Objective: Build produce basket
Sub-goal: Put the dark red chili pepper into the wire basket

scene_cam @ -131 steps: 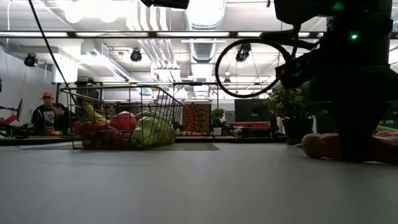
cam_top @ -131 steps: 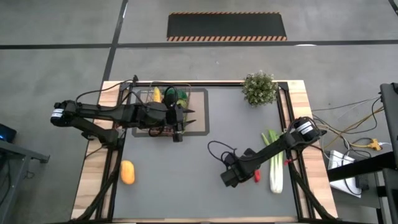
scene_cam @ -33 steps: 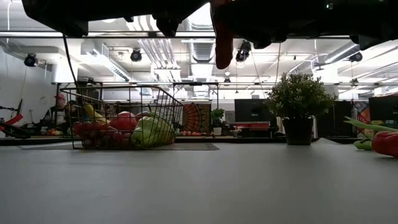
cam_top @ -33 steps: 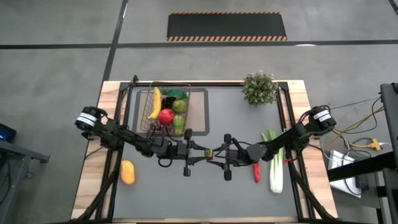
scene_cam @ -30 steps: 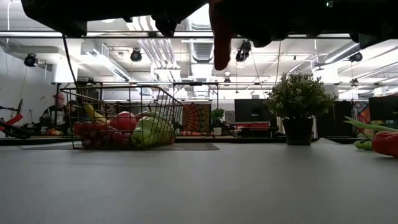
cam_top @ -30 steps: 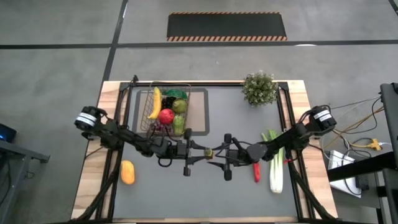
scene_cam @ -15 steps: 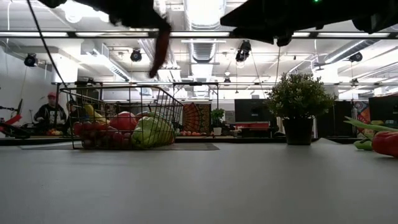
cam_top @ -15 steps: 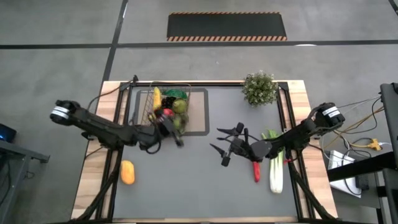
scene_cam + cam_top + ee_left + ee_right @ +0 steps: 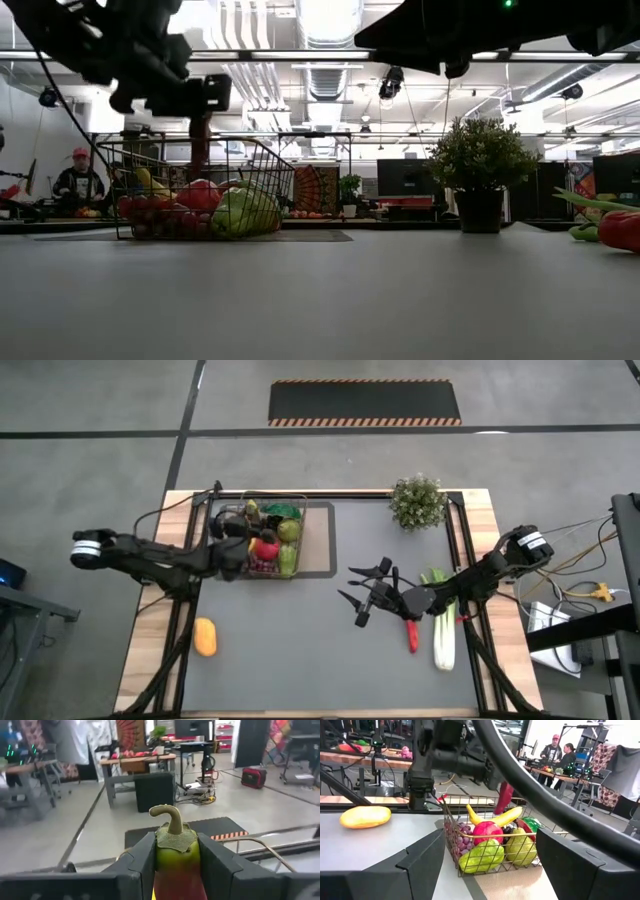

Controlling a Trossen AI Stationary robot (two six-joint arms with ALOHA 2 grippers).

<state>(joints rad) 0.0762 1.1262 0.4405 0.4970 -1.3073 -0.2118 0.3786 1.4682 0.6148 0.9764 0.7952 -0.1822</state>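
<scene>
The dark wire basket [image 9: 303, 536] [image 9: 272, 160] [image 9: 450, 840] stands on a tan mat near the table's far left and holds a banana, an apple, green pears and grapes. My left gripper [image 9: 236, 549] [image 9: 192, 98] [image 9: 176, 846] hovers over it, shut on a red chili [image 9: 200, 150] [image 9: 504, 797]. My right gripper [image 9: 349, 588] [image 9: 487, 885] is open at mid-table, facing the basket and touching nothing. A second red chili [image 9: 411, 635] and the leek [image 9: 441, 622] lie on the table beside the right arm. My left gripper pinches the red chili between its two fingers just below the green cap [image 9: 175, 839], the fingers lying across it. The curled stem [image 9: 169, 815] stands up past the fingers. The chili hangs upright below the gripper, lifted clear of the table, its lower end [image 9: 200, 172] inside the basket's rim.
An orange fruit [image 9: 204, 637] [image 9: 365, 816] lies near the table's left edge. A bushy potted plant [image 9: 417, 501] [image 9: 482, 160] stands at the far right. The tan mat [image 9: 322, 552] lies under the basket. People stand in the room beyond the table.
Both grippers met at mid-table with the chili between them. The right gripper opened, let go and drew back a little toward the right edge. The left gripper carried the chili toward the left and far edges, and now holds it over the basket.
</scene>
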